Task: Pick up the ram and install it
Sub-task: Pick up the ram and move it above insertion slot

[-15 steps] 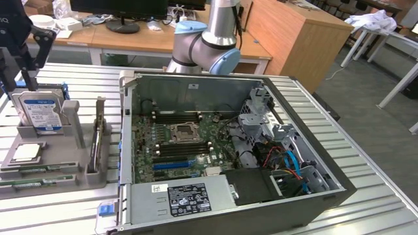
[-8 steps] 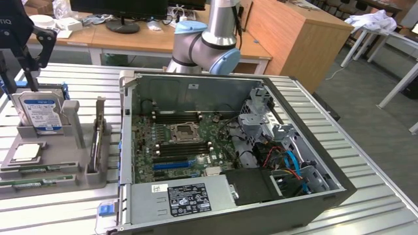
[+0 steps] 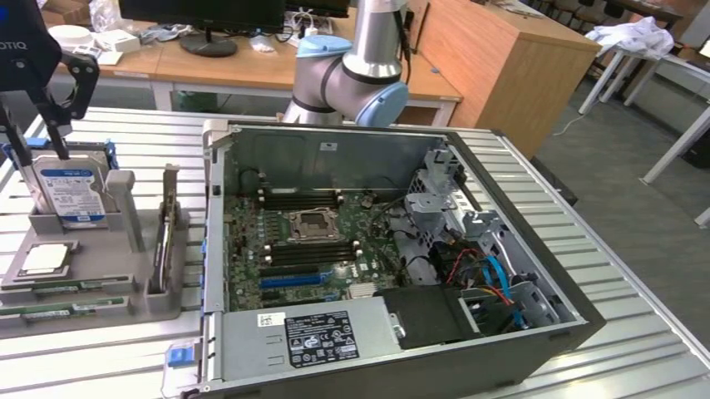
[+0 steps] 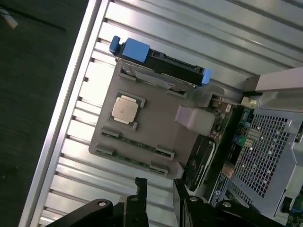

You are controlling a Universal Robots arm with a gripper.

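Ram (image 3: pixel 50 310) stands on edge in the front slots of the grey tray (image 3: pixel 106 264) at the exterior view's left. It is likely light, stiff and brittle, best pinched across its flat faces at mid-length. Above the hard drive (image 3: pixel 69 187) the claw (image 3: pixel 33 154) hangs empty, jaws apart. Rightward, the exterior view adds the motherboard slots (image 3: pixel 291 252); the wrist view shows the tray clips (image 4: pixel 164 152) holding the stick.

We see a ribbed, bright metal table (image 4: pixel 189 28) under our matt black fingers (image 4: pixel 140 187); just ahead of them a matt grey plastic tray (image 4: pixel 161 118) carries the ram (image 4: pixel 137 143), a dull green board.
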